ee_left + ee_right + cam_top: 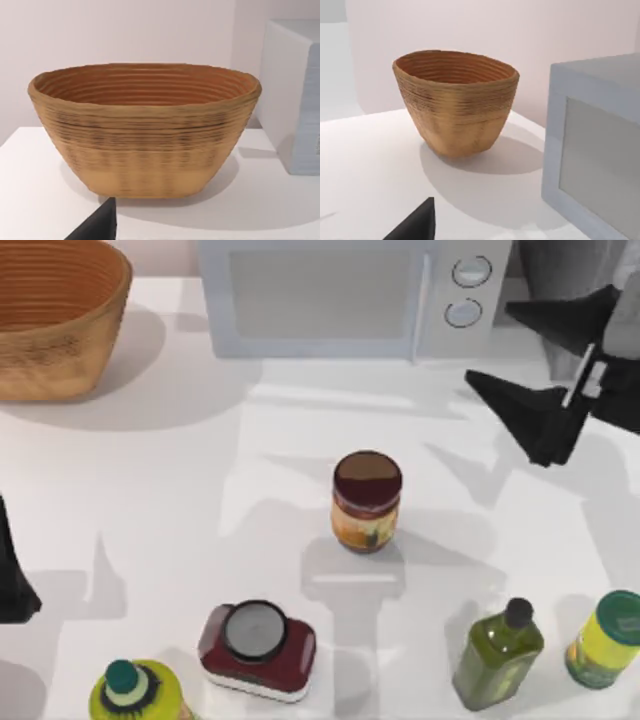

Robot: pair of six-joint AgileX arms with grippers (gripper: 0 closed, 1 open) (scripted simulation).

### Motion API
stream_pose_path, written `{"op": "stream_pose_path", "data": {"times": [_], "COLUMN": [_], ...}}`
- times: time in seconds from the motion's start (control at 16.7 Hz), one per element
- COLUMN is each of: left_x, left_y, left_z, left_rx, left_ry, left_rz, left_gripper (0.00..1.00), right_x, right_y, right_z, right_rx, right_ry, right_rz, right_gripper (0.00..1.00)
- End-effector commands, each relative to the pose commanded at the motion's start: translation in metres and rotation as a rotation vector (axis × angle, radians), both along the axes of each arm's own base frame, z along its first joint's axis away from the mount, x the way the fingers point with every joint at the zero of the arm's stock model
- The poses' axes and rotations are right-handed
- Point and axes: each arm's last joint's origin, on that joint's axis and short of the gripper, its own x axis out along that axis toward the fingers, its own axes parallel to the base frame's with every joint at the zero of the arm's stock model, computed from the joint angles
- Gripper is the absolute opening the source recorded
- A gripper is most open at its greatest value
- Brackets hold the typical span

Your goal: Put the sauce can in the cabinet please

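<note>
Our right gripper (545, 380), jaws apart and holding nothing, hangs at two o'clock from the sauce can (366, 500) standing mid-table; left gripper (15, 585) at nine o'clock, jaws indeterminable; wrist views add the basket (145, 130) and microwave (595, 150) side-on.
</note>
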Motion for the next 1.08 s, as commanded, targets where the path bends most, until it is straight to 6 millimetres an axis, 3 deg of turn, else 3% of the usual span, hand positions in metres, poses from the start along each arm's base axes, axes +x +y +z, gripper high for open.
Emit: {"op": "stream_pose_path", "data": {"times": [0.24,0.48,0.66,1.08], "left_x": [0.000,0.000,0.000,0.000], "left_y": [0.000,0.000,0.000,0.000], "left_z": [0.000,0.000,0.000,0.000], "left_rx": [0.000,0.000,0.000,0.000], "left_ry": [0.000,0.000,0.000,0.000], "left_rz": [0.000,0.000,0.000,0.000], "left_gripper": [1.00,1.00,1.00,1.00], "right_x": [0.028,0.027,0.021,0.023], "right_y": [0.023,0.040,0.047,0.045], "right_z": [-0.083,-0.141,-0.159,-0.157], "right_rx": [-0.016,-0.027,-0.030,-0.031], "right_ry": [0.020,0.014,0.013,0.014], "right_rz": [0.248,0.424,0.486,0.483], "right_gripper": [1.00,1.00,1.00,1.00]}}
